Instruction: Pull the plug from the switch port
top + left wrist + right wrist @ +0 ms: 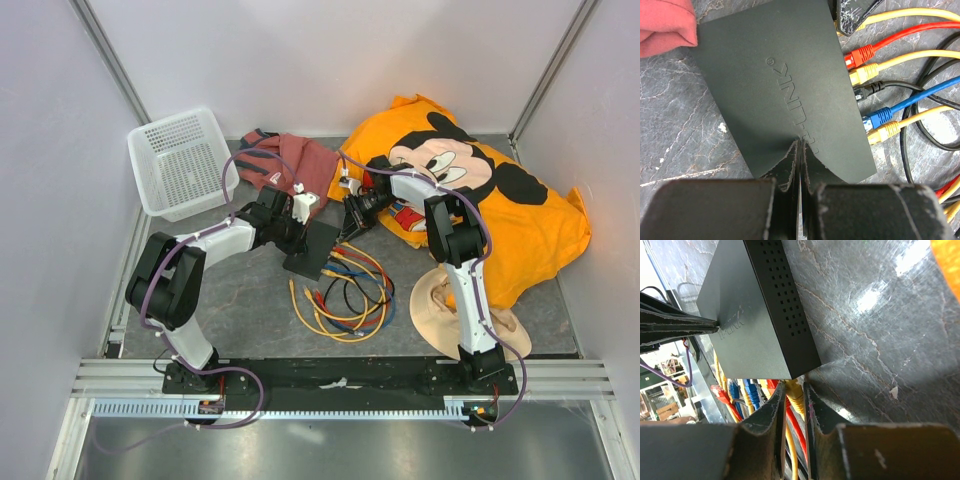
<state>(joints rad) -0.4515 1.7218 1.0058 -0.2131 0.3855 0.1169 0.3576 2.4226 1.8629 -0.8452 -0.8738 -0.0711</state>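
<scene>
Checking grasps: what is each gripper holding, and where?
Right gripper pinches the yellow plug at the end port of the switch. Left gripper, shut, grips nothing; its tips rest on the switch top.

Right gripper [794, 386] jaws closely flank a yellow plug [793, 399] at the corner of the switch [747, 325]

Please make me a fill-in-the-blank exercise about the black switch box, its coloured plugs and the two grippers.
1. The left gripper, shut, touches the flat matte-black switch box on its ___ face.
2. Between the red plug and the black plug sits a ___ one.
3. The end plug between the fingers of the right gripper is ___.
Missing words: top, yellow, yellow.
</scene>
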